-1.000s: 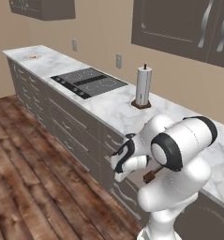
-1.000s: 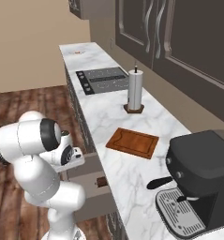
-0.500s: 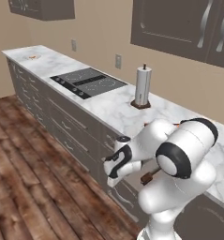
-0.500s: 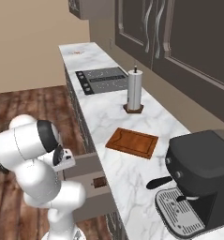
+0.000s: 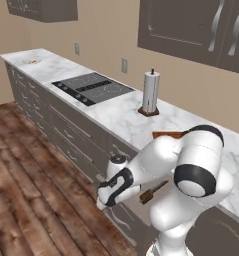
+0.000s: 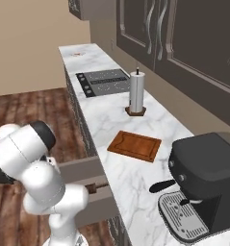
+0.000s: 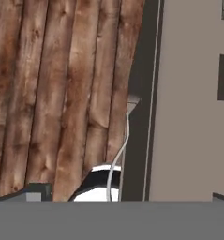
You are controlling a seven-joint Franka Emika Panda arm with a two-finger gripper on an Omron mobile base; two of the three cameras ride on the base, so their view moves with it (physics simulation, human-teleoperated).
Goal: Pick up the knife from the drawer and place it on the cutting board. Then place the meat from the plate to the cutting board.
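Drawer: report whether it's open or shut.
Open. The drawer juts out from the cabinet run over the wood floor, and the knife handle shows inside it, behind the arm.

Gripper (image 5: 105, 202) low at open drawer (image 5: 136, 210) front — knife (image 5: 152, 191) handle inside

Marble counter (image 6: 111, 125), running above and beyond the gripper (image 5: 105, 197). On it, nearest to farthest from the right base camera: black coffee machine (image 6: 205, 182); cutting board (image 6: 134, 146), lying flat; paper-towel roll (image 6: 136, 92), upright on its base; inset black cooktop (image 6: 103, 80).
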